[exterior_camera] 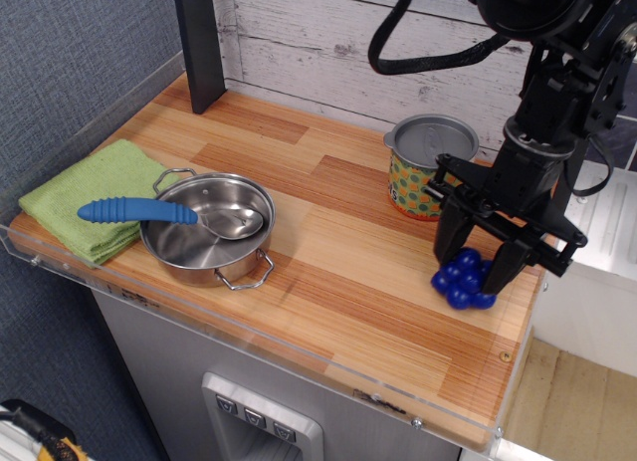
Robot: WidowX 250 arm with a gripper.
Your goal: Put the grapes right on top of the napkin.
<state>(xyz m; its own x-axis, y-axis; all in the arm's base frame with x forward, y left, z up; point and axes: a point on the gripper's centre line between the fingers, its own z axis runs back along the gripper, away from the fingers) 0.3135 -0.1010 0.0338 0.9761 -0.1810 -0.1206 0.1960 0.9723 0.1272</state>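
A: What is the claw (470, 267) doing?
B: It has closed around the grapes (461, 279) at the table's (328, 252) right end, beside the can (426, 167).
A: And the napkin (92, 195)?
B: Far left, under the spoon (149, 213) handle, beside the pot (207, 230).

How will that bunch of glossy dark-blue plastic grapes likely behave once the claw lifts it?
The glossy dark-blue plastic grapes look smooth, so they may slip between the black claw fingers straddling them. A small hollow-looking plastic cluster is probably light. Its rounded, lumpy shape could roll or shift on the wooden counter if nudged rather than gripped.
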